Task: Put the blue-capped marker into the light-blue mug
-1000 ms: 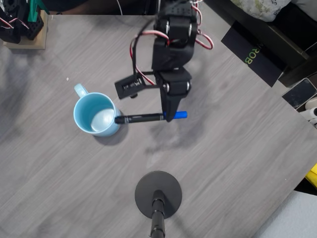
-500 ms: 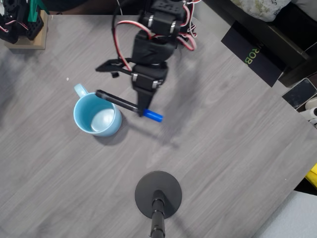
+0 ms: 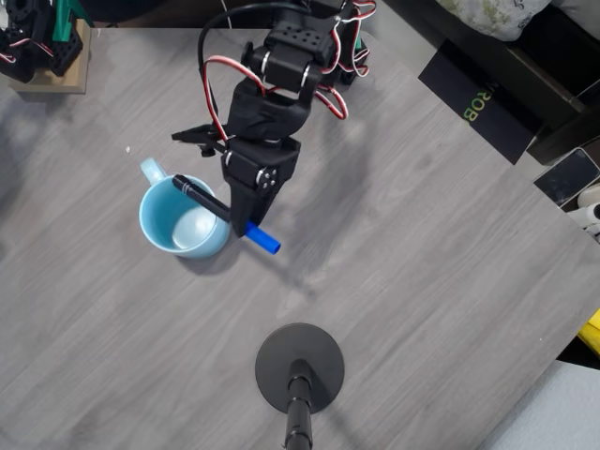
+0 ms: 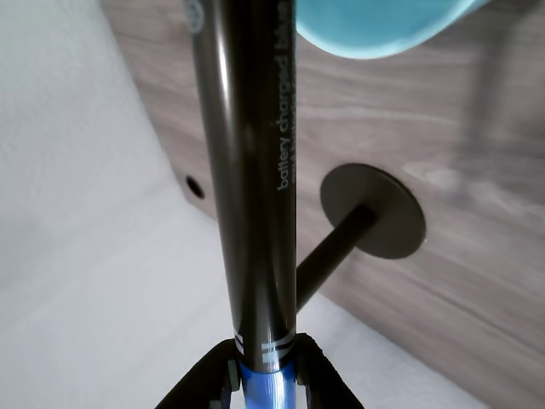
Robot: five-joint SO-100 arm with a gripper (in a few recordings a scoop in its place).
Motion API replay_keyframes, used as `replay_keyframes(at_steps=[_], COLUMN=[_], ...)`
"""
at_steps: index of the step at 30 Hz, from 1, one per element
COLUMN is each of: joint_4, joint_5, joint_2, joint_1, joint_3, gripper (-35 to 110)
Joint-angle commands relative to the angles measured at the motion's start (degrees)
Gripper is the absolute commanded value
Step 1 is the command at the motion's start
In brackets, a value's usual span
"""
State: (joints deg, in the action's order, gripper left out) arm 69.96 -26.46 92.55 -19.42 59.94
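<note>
Claw clenched on marker printed "battery charged", black tip over mug rim to its left, bare table right of it.

Count, overhead view:
- 1 blue-capped marker, black barrel, blue cap at its right end
- 1 light-blue mug, left of centre, 1 loop handle on its far-left side
- 1 black round stand base with 1 pole, near edge
- 1 gripper on 1 black arm, red and white wires
- 1 wooden block, far-left corner
- 1 phone-like slab, right edge
- 1 grey wood table

Wrist view: same 1 marker, 1 mug rim, 1 stand base.
</note>
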Motion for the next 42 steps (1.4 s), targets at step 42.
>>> replay_keyframes(at_steps=[42], joint_4=[-19.1], joint_5=[-26.0], joint_2=[-10.5], joint_1=[-4.4], joint_3=[-1.1], gripper=[0])
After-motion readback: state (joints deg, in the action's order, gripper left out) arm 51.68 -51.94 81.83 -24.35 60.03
